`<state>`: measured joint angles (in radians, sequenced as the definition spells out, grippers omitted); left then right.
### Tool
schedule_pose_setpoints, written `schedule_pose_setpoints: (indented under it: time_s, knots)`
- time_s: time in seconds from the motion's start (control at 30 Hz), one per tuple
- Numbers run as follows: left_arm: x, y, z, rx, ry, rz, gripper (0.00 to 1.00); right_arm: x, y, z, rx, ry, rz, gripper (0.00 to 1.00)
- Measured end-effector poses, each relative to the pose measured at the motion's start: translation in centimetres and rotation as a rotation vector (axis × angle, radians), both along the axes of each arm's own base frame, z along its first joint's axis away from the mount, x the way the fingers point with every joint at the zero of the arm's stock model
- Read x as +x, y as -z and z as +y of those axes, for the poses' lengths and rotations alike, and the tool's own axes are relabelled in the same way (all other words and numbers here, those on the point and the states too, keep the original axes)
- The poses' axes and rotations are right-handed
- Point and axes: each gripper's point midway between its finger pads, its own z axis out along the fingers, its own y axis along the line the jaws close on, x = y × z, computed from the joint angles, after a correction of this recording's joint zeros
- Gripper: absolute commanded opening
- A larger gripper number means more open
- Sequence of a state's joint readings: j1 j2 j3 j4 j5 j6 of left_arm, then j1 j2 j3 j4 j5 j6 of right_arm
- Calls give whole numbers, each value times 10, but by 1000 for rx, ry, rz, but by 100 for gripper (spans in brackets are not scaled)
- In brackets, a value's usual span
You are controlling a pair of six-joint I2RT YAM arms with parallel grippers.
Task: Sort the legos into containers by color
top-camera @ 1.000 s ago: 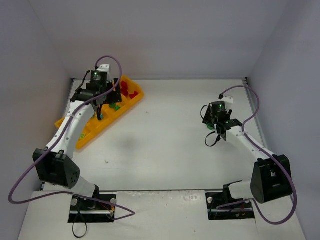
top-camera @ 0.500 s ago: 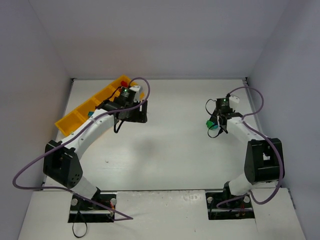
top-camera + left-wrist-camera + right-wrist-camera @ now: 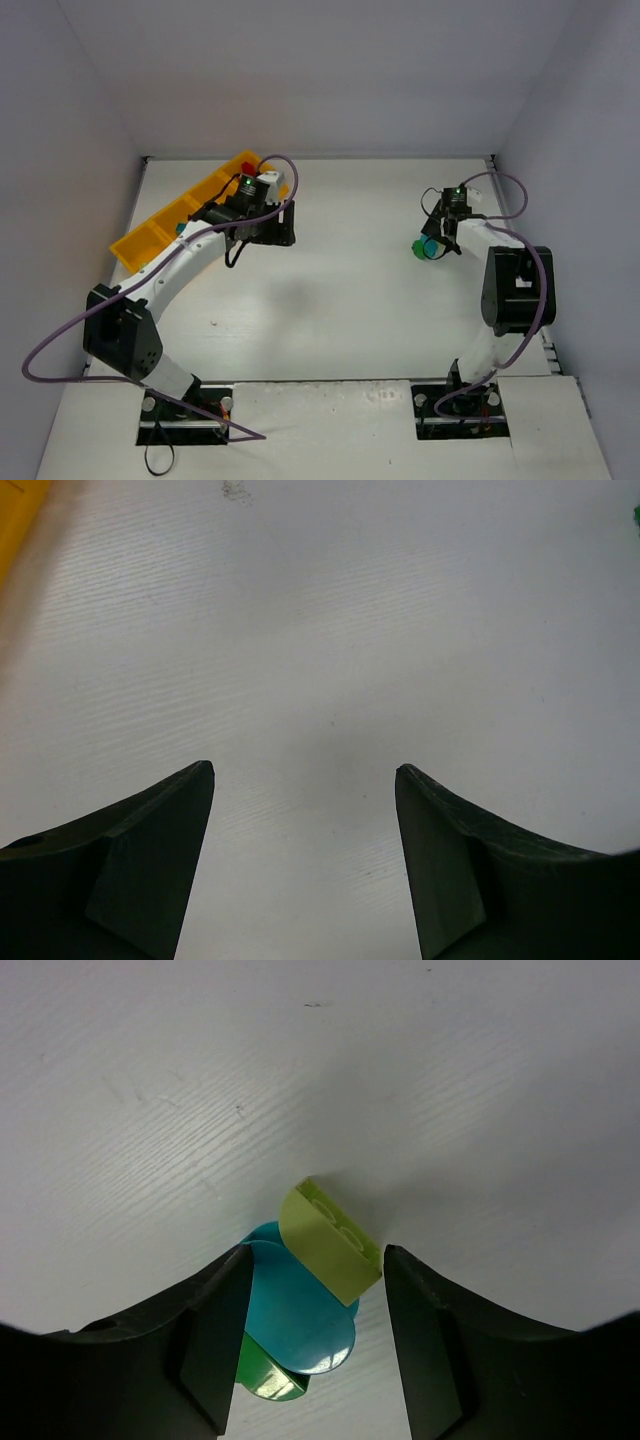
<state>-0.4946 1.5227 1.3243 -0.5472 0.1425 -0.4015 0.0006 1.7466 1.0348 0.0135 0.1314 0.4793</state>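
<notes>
Near the left wall lies the long yellow-orange tray of containers [image 3: 150,232], with red legos [image 3: 248,166] in its far compartment; a corner of the tray [image 3: 14,510] shows in the left wrist view. My left gripper [image 3: 272,226] [image 3: 302,768] hangs open over bare table just right of the tray, holding nothing. At the right, a cluster of three legos [image 3: 428,248] sits together: a yellow-green brick [image 3: 330,1240], a rounded blue piece [image 3: 300,1310] and a green piece [image 3: 265,1375]. My right gripper [image 3: 437,242] [image 3: 317,1250] is open around them, its left finger against the blue piece and a small gap at the right finger.
White walls close in the table on the left, back and right. The right arm's black elbow [image 3: 515,290] stands near the right wall. Purple cables [image 3: 290,175] loop from both arms. A green speck [image 3: 636,515] shows at the left wrist view's edge.
The left gripper has left the tray and come out over the table to its right; the tray has not moved. The right arm has folded back, its gripper staying by the cluster.
</notes>
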Motion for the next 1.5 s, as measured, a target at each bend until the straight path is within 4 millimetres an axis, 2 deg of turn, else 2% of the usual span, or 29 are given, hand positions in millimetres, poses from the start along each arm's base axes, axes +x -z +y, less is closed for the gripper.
schedule_pose_setpoints:
  time_s: [0.2,0.27,0.37,0.47,0.63,0.7,0.77,0.83,0.87,0.9,0.93,1.0,1.27,1.5]
  knots:
    - [-2,-1,-3,-14,14,6,67,8,1,17,77,-52,-53,31]
    - [-3,-1,-4,-18,18,9,67,5,1,25,116,-58,-71,21]
    - [-4,-1,-6,-26,26,13,67,-6,0,39,163,-64,-83,16]
    - [-5,-1,-7,-31,33,16,67,-24,1,67,205,-105,-76,13]
    - [-7,-1,-10,-41,45,22,67,-53,-2,126,264,-227,-58,12]
    - [-7,-1,-11,-44,48,25,67,-60,-7,137,272,-258,-65,13]
    - [-8,0,-12,-47,49,29,67,-61,-16,135,259,-266,-86,15]
    - [-8,0,-13,-50,52,32,67,-58,-26,128,222,-271,-116,33]
    - [-7,0,-14,-52,53,34,67,-57,-30,124,202,-271,-127,44]
    - [-7,0,-14,-54,55,35,67,-56,-34,120,179,-275,-137,75]
    - [-7,0,-15,-55,56,35,67,-55,-37,116,155,-280,-146,86]
    - [-6,-1,-16,-57,58,36,67,-53,-41,109,98,-302,-155,100]
    - [-1,-3,-22,-74,61,42,67,-37,-46,93,-61,-360,-134,100]
    - [-2,-2,-22,-78,57,50,67,-31,-13,92,-103,-408,-34,98]
